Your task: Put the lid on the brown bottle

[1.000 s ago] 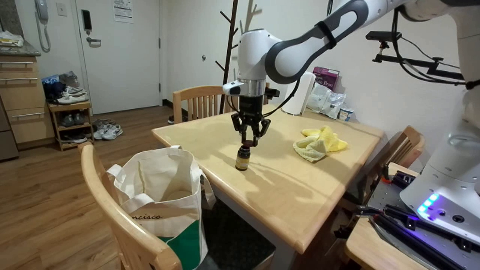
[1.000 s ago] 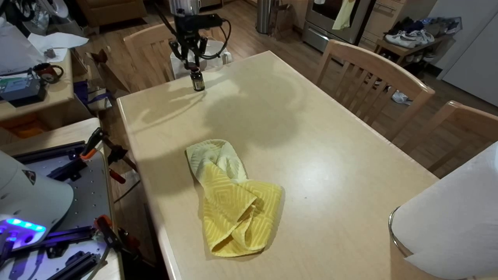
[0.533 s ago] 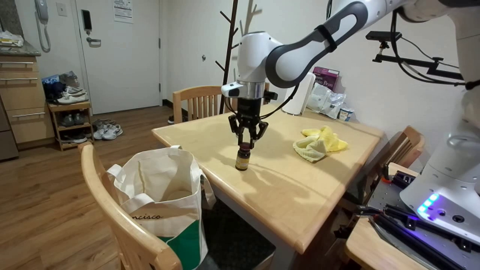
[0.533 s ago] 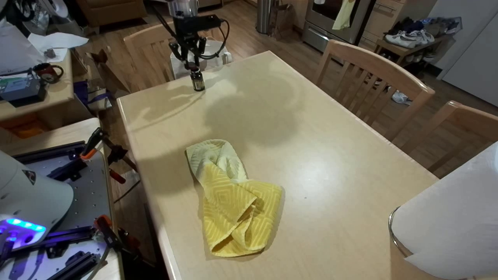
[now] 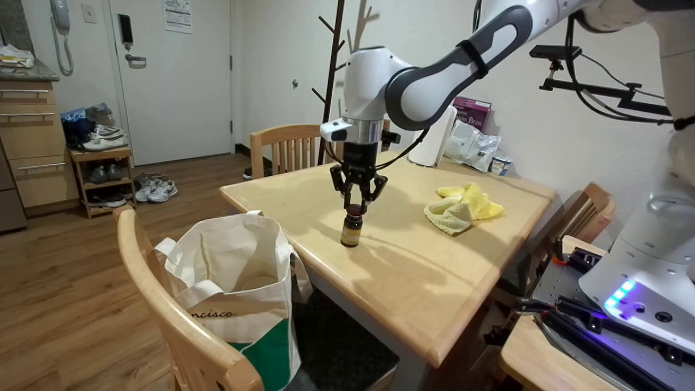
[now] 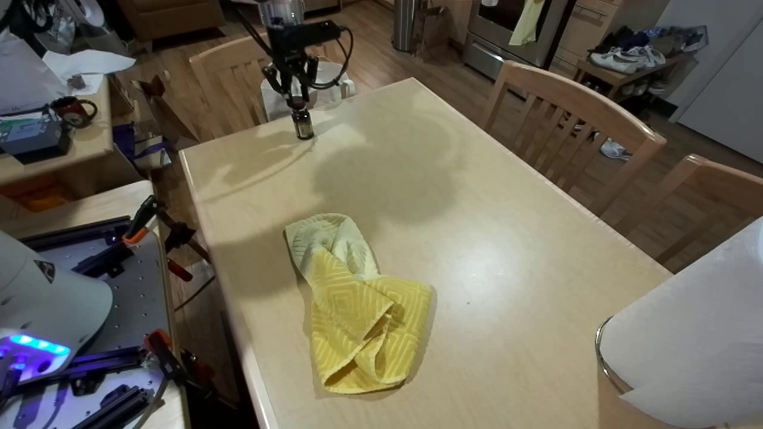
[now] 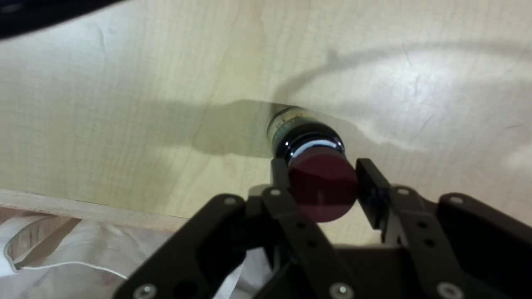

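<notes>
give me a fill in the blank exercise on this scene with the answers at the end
The gripper holds a round lid that is dark ____.
The brown bottle stands ____ rather than lying on its side.
The crumpled cloth on the table is ____ in colour.

Missing words: red; upright; yellow.

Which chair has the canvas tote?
The wooden chair at lower left in an exterior view: the tote sits on it, beside the table. It's the only chair showing a bag.
</notes>
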You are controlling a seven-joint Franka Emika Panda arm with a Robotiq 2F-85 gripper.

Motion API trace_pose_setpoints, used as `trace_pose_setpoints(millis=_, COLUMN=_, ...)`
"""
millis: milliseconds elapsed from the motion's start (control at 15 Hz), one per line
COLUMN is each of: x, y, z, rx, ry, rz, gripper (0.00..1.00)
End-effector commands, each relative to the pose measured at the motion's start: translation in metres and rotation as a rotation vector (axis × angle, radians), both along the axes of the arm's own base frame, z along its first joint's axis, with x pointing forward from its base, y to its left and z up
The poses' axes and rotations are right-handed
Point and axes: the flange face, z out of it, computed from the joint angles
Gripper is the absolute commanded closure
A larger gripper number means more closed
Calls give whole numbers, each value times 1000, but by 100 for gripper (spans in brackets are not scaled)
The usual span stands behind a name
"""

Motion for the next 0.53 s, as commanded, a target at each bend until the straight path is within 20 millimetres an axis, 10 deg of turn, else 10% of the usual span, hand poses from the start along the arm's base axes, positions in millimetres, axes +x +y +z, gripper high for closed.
trace_pose_setpoints(millis=0, x=3, y=0, z=-3, rx=-17, ry=-26, rz=29, gripper=81)
trace_pose_setpoints(millis=467, x=4, y=2, z=-10, rx=-12, ry=-9, rz=33, gripper=81)
